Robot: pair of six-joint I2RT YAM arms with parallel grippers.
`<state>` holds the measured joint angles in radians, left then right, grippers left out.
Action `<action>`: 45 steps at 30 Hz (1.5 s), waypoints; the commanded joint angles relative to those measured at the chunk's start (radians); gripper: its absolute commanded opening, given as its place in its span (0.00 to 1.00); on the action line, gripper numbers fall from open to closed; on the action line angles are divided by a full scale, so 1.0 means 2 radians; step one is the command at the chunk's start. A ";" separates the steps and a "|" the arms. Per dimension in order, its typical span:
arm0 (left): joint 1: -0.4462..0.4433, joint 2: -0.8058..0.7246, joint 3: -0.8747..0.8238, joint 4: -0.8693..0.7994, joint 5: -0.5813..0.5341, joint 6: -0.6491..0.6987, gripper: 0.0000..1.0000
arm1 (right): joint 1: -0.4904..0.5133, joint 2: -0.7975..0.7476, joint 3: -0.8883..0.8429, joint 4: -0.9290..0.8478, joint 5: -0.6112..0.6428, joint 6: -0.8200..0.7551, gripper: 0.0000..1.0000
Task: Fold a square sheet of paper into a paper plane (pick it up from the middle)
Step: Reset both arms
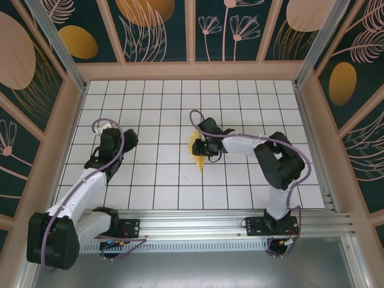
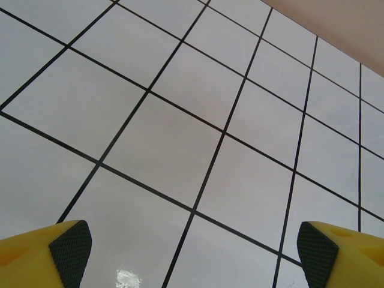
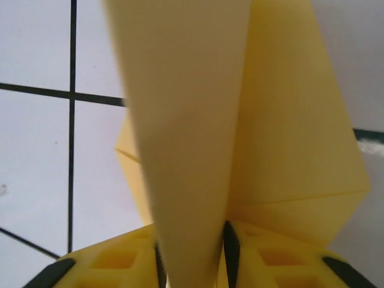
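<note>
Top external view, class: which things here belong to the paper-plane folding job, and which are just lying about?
Part of the job:
folded yellow paper
right end effector, pinching that paper
left end effector, open, holding nothing

Just there:
white grid-tiled table
patterned walls
metal rail at the near edge

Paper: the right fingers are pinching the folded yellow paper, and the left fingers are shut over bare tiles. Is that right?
Not quite. The left fingers are wide open, not shut: the left wrist view shows them far apart over bare tiles. The rest holds, since the right fingers do pinch the folded yellow paper.
</note>
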<state>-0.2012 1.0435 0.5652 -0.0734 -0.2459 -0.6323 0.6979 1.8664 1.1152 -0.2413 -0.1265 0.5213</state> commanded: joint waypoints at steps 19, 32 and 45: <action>0.002 0.003 0.008 0.001 0.016 -0.005 0.93 | -0.015 0.112 0.186 -0.200 0.173 -0.035 0.09; 0.002 0.003 0.017 -0.002 0.018 0.000 0.93 | -0.019 0.153 0.195 -0.211 0.170 -0.026 0.23; 0.002 0.017 0.014 0.041 -0.020 0.091 0.98 | -0.025 -0.035 0.240 -0.232 0.224 -0.068 0.68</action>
<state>-0.2012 1.0725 0.5690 -0.0406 -0.2253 -0.5438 0.6598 1.9633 1.5700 -0.7002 0.2512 0.4248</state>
